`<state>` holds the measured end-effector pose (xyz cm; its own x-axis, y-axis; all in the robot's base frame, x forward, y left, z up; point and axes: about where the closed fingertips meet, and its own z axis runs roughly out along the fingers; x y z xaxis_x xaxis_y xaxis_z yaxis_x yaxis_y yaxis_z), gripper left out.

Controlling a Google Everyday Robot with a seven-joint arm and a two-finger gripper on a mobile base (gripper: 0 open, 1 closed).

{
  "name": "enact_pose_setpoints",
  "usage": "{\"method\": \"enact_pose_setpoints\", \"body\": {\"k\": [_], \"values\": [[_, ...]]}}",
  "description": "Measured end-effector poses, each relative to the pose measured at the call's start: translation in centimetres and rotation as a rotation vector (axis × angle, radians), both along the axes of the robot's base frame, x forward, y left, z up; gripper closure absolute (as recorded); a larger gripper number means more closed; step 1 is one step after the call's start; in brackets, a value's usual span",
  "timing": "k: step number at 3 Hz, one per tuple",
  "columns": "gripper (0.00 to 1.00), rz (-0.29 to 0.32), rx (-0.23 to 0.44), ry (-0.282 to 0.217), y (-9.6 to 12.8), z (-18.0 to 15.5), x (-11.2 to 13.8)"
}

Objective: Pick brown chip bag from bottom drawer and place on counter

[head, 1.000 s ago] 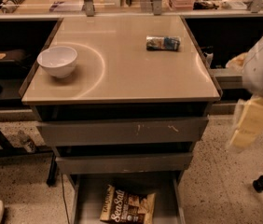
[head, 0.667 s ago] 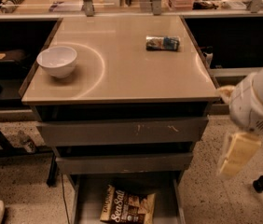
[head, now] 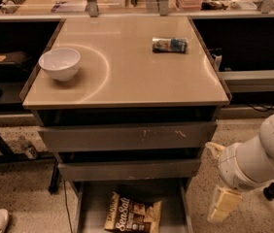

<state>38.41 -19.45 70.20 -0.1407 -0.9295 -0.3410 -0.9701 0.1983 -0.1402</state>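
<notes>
The brown chip bag lies flat on the grey floor of the open bottom drawer, near its front middle, with the "Sea Salt" script facing up. The beige counter tops the drawer unit. My gripper hangs from the white arm to the right of the drawer unit, outside the drawer's right rail, at about the bag's height. It is apart from the bag and holds nothing that I can see.
A white bowl stands on the counter's left side and a small blue-and-white packet lies at its back right. Two closed grey drawer fronts sit above the open drawer. A chair caster is on the floor at the right.
My arm and gripper have moved down and to the left, from beside the counter's right edge to low beside the bottom drawer. The bag, bowl and packet have not moved.
</notes>
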Motion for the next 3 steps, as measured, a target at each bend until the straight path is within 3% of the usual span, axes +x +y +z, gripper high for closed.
{"method": "enact_pose_setpoints", "body": {"k": [1,2,3], "values": [[0.00,0.001,-0.001,0.000,0.0,0.1,0.0],[0.00,0.039,0.062,0.033,1.2,-2.7,0.3],[0.00,0.065,0.168,0.069,3.1,-8.9,1.3]]}}
